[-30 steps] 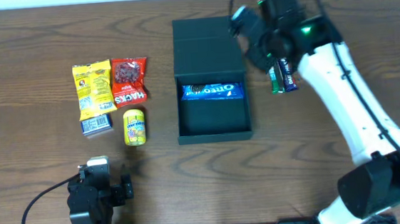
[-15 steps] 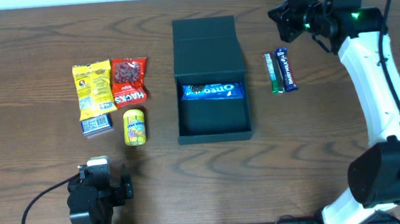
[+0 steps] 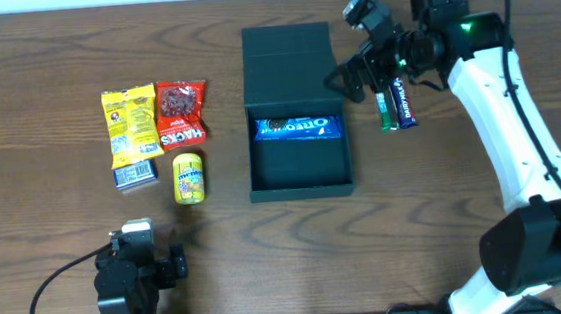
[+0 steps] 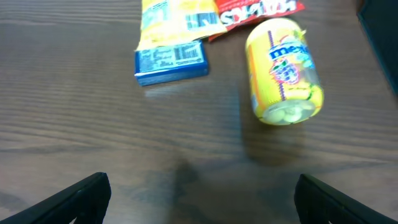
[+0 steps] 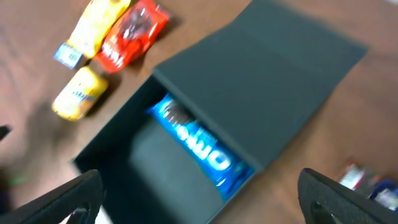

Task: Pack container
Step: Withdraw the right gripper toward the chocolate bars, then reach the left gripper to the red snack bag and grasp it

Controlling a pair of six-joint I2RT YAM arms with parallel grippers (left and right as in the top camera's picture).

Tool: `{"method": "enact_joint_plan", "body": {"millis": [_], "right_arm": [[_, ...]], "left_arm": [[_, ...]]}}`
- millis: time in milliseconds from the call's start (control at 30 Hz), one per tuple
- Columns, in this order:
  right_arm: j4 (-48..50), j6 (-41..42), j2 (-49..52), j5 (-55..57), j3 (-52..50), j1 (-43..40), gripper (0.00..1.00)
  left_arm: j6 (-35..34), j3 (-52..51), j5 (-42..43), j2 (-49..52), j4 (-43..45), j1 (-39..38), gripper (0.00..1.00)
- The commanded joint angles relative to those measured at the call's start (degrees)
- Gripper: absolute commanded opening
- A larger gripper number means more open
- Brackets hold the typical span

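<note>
**Over the box lid, right arm between picks**

Up at the far right of the container, the right end effector (image 3: 347, 78) hangs just off the edge of the flipped-back lid (image 3: 288, 61). Its fingers are spread wide with nothing between them; the right wrist view shows both tips far apart at the bottom corners. The container (image 3: 301, 190) sits mid-table with its mouth open. An Oreo packet (image 3: 297, 128) lies across the inside, up against the hinge side, and the rest of the floor is bare.

Just right of the end effector are a green bar (image 3: 385, 104) and a dark blue bar (image 3: 402, 99), lying side by side, close enough that I can't tell if they touch. Across the table (image 3: 42, 55) on the left are a yellow packet (image 3: 129, 121), a red packet (image 3: 181, 113), a small blue box (image 3: 134, 173) and a yellow tub (image 3: 189, 177). The left end effector (image 4: 205, 199) is parked near them, fingers also wide apart and empty.

My guess: one item is packed and the next pick is being set up, probably one of the items by the left end effector. That needs a drop straight down with the fingers across one item's narrow width, or it'll nab two.
</note>
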Motion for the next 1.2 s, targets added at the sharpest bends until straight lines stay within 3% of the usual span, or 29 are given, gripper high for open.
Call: {"method": "enact_joint_plan", "body": {"millis": [0, 67, 233, 400, 500, 567, 633, 700, 1000, 1167], "right_arm": [[-3.43, 0.98, 0.76, -0.96, 0.04, 0.35, 0.99], [-6.47, 0.94, 0.76, -0.90, 0.04, 0.35, 0.99], [-12.52, -0.44, 0.76, -0.87, 0.04, 0.35, 0.99], [-15.34, -1.05, 0.76, 1.18, 0.04, 0.35, 0.99], [-15.78, -1.07, 0.76, 1.53, 0.04, 0.35, 0.99], [-15.61, -2.01, 0.76, 1.55, 0.04, 0.33, 0.99], [-15.08, -2.78, 0.76, 1.53, 0.04, 0.31, 0.99], [-13.77, -2.78, 0.76, 1.55, 0.04, 0.31, 0.99], [-5.14, -2.78, 0.76, 1.55, 0.04, 0.31, 0.99], [-2.16, -2.80, 0.76, 1.60, 0.04, 0.31, 0.99]], "left_arm": [[-8.37, -0.48, 7.93, -0.37, 1.07, 0.17, 0.95], [-17.49, -0.33, 11.43, -0.37, 1.42, 0.17, 0.95], [-51.28, -0.26, 11.98, -0.37, 0.28, 0.15, 0.95], [-66.66, -0.26, 10.21, -0.37, 4.15, 0.15, 0.95], [-56.54, -0.26, 16.04, -0.20, 17.73, 0.11, 0.96], [-54.42, 0.13, 16.48, 0.48, 22.97, 0.11, 0.96], [-54.01, 1.51, 14.27, 2.14, 23.63, 0.13, 0.96], [-49.09, 5.09, 11.91, 7.28, 23.61, 0.11, 0.96], [-26.10, 29.33, 9.31, 44.44, 21.62, 0.07, 0.96], [-19.23, 42.99, 5.90, 65.31, 20.39, -1.86, 0.96]]}}
